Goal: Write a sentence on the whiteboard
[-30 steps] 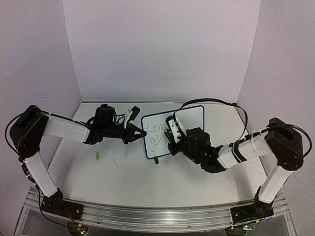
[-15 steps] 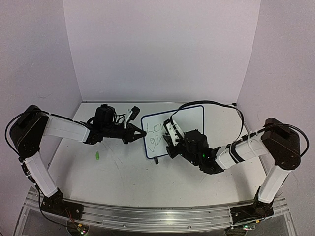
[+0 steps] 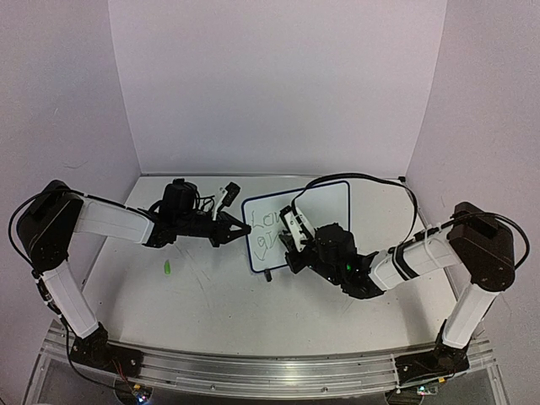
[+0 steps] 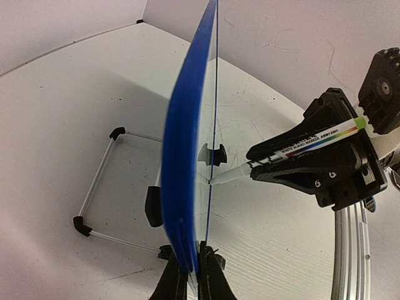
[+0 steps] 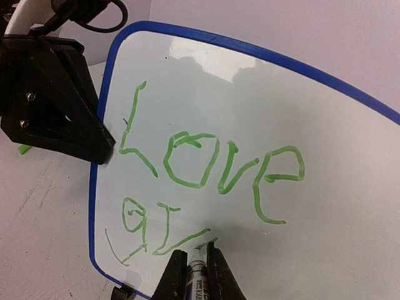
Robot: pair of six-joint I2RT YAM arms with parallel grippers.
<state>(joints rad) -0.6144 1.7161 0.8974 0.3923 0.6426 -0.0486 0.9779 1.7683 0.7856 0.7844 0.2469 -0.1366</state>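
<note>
On the bench (image 3: 211,295) from above, the whiteboard (image 3: 325,201) stands upright, its writing half hidden by the right gripper (image 3: 288,245). Left wrist: the left gripper (image 4: 190,278) pinches the board's edge. Right wrist: that gripper is clamped on a marker (image 5: 197,272), tip at the sentence (image 5: 206,169): "Love", then an unclear, unfinished line; the board's right side is cropped.

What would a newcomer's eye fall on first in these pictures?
Green handwriting, "Love" above a partial second line, marks the whiteboard standing mid-table. The right end effector holds a marker with its tip against the board, while the left end effector clamps its edge.
</note>
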